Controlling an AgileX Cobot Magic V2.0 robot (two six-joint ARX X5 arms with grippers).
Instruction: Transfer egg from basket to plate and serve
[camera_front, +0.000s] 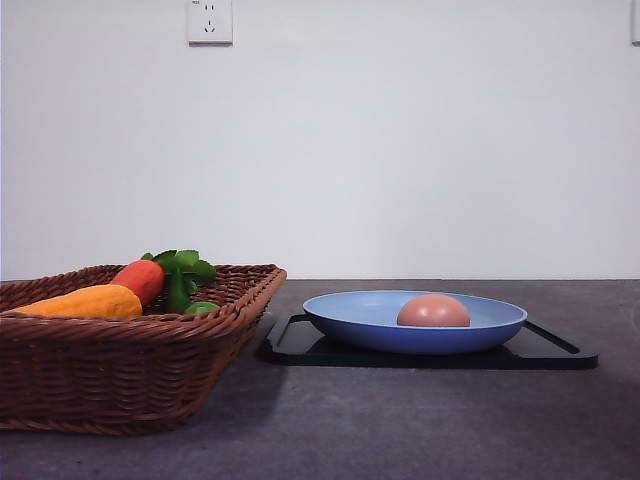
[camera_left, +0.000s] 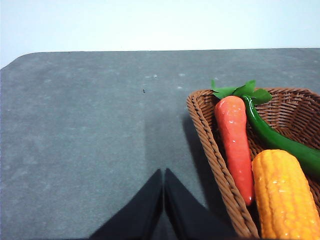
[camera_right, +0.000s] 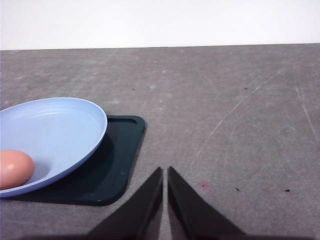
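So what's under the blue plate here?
The plate sits on a flat black tray, which rests on the table. The tray's handles and edges show around the plate; its middle is covered. The egg lies inside the plate.

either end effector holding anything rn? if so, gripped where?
Nothing held. Left end effector and right end effector are shut and empty; egg sits on the plate.

Count from my cams: 1 egg (camera_front: 433, 311), 1 blue plate (camera_front: 350, 320), 1 black tray (camera_front: 300, 345), 1 wicker basket (camera_front: 120, 370). Inside basket: 1 carrot toy (camera_left: 235, 137), 1 corn cob (camera_left: 285, 195), 1 green pepper (camera_left: 280, 142). Wall: 1 outlet (camera_front: 210, 21). 1 table (camera_front: 420, 420).
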